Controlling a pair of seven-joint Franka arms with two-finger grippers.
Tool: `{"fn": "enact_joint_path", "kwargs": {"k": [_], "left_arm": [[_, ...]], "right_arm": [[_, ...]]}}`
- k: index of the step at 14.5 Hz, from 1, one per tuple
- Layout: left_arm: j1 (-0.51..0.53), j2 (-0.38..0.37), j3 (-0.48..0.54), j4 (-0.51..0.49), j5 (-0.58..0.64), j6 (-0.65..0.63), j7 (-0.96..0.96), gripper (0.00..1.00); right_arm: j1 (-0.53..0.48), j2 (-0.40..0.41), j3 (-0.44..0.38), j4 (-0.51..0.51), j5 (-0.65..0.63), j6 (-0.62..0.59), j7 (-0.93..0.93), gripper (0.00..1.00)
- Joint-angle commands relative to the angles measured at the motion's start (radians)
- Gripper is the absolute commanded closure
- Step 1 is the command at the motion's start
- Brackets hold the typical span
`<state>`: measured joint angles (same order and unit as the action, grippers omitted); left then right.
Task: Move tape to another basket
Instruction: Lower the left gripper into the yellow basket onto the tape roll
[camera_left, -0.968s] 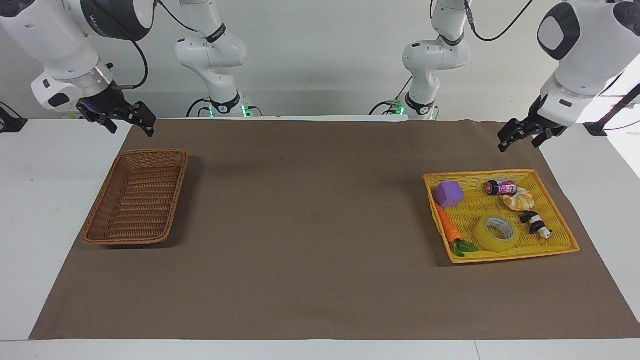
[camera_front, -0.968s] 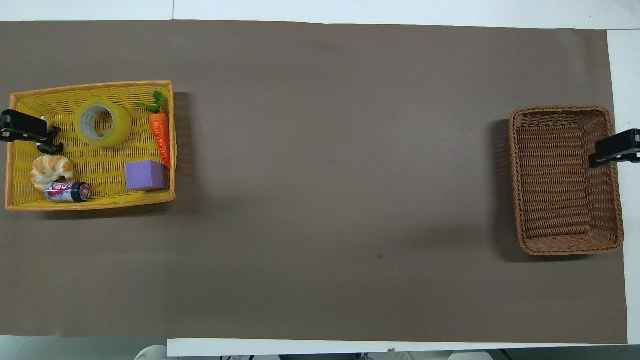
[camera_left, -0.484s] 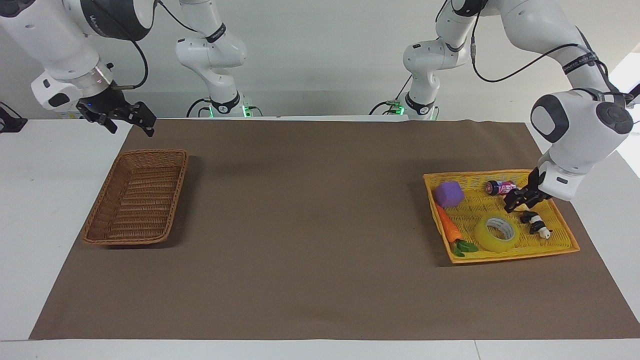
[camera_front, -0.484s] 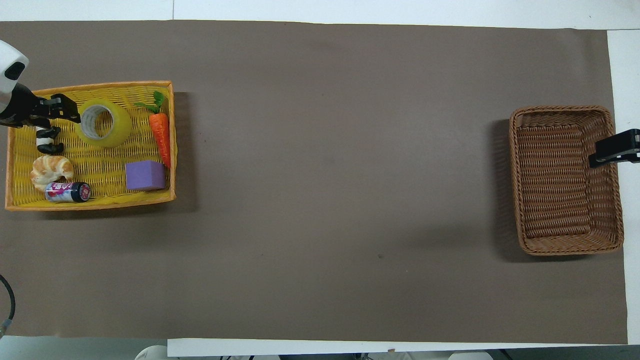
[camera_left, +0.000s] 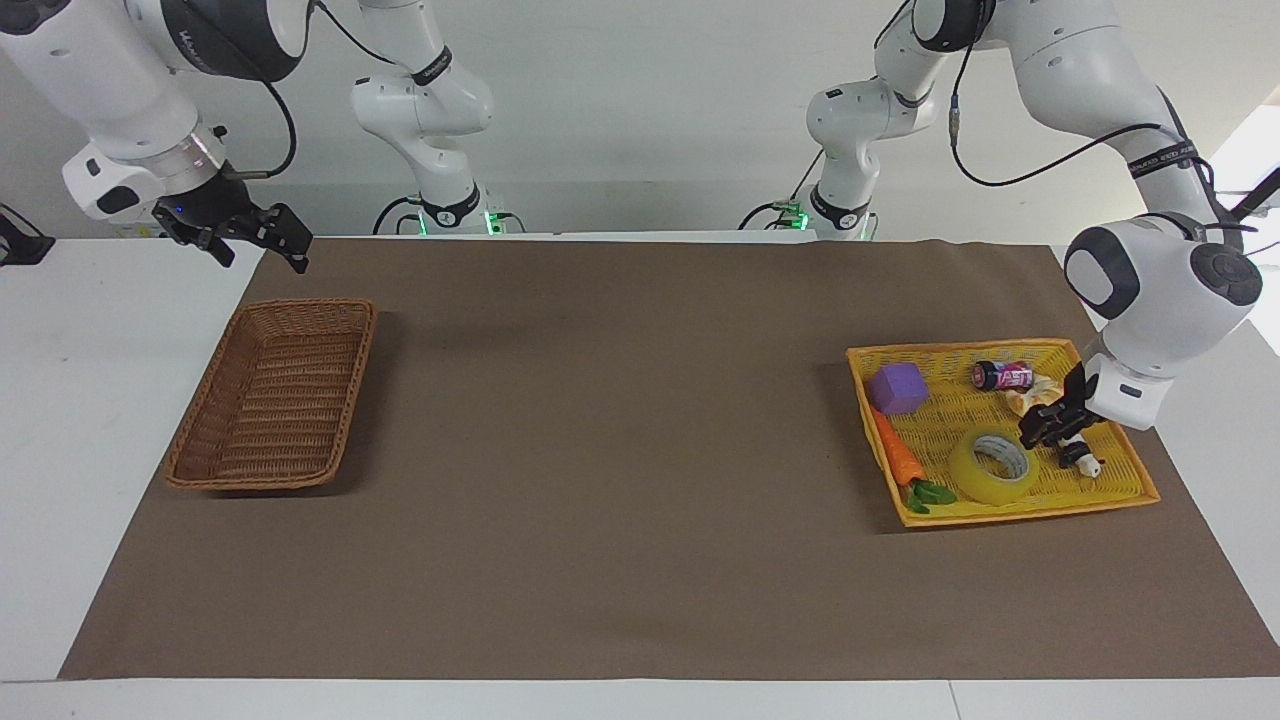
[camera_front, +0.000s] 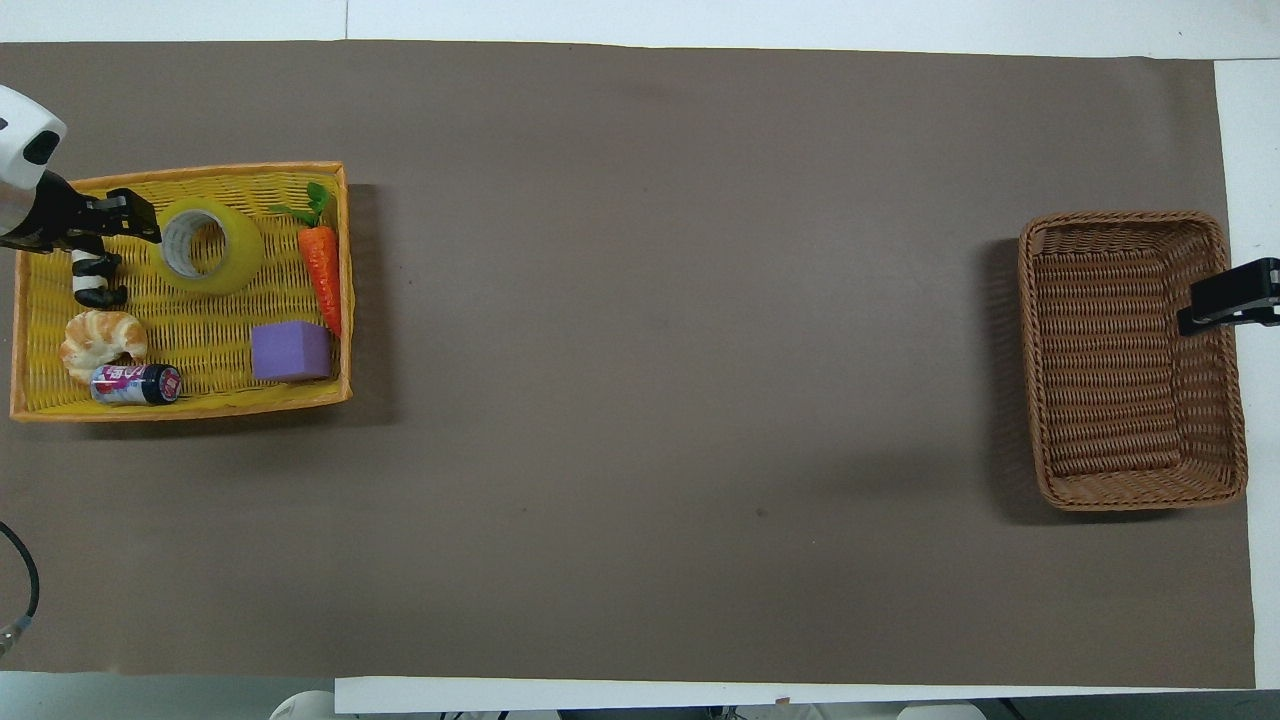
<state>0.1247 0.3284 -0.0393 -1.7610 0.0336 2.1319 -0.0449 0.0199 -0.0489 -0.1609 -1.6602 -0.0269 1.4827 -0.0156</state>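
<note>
Change over the last second: the left pincer (camera_left: 1043, 428) has dropped from up in the air above the robot-side rim of the yellow basket (camera_left: 1130, 492) down into it, and the last half-step brought it lower and closer to the tape (camera_left: 993, 467). It now sits just beside the tape's rim, between the tape and the small black-and-white toy (camera_left: 1078, 455). Can't tell whether it touches the roll. Pincer state: fingers look parted but I can't tell for sure; it grips nothing.

Meaning for the task: this reads as the end of the approach, with the grasp not made. The tape lies flat in the yellow basket, core hole up, beside the carrot (camera_left: 898, 460) and farther from the robots than the purple cube (camera_left: 897, 388). Nothing has been moved to the brown basket (camera_left: 273, 392), which holds nothing.

Pose: the left arm reaches out from its base, elbow high, wrist bent so the pincer points down and in toward the tape; in the overhead view it comes in sideways at the roll's wall (camera_front: 120, 212). My guess is a rim pinch, one finger in the core.

The right pincer (camera_left: 255, 232) waits in the air over the surface at the brown basket's robot-side end, unchanged.

Other items in the yellow basket haven't shifted: the croissant (camera_front: 100, 339) and the can (camera_front: 135, 384).
</note>
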Motion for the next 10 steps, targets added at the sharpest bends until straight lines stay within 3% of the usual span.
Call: {"fn": "enact_joint_path", "kwargs": {"k": [1, 7, 8, 10], "left_arm": [[0.001, 0.032, -0.005, -0.021, 0.020, 0.054, 0.013, 0.32], [0.010, 0.044, -0.005, -0.135, 0.020, 0.204, 0.062, 0.33], [0.006, 0.047, -0.005, -0.135, 0.020, 0.204, 0.062, 0.38], [0.009, 0.049, -0.005, -0.133, 0.019, 0.206, 0.057, 0.61]], "right_arm": [[-0.005, -0.014, 0.004, -0.018, -0.005, 0.004, -0.020, 0.00], [-0.005, -0.014, 0.003, -0.018, -0.005, 0.004, -0.020, 0.00], [-0.005, -0.014, 0.004, -0.018, -0.005, 0.004, -0.020, 0.00], [-0.005, -0.014, 0.003, -0.018, -0.005, 0.004, -0.020, 0.00]]}}
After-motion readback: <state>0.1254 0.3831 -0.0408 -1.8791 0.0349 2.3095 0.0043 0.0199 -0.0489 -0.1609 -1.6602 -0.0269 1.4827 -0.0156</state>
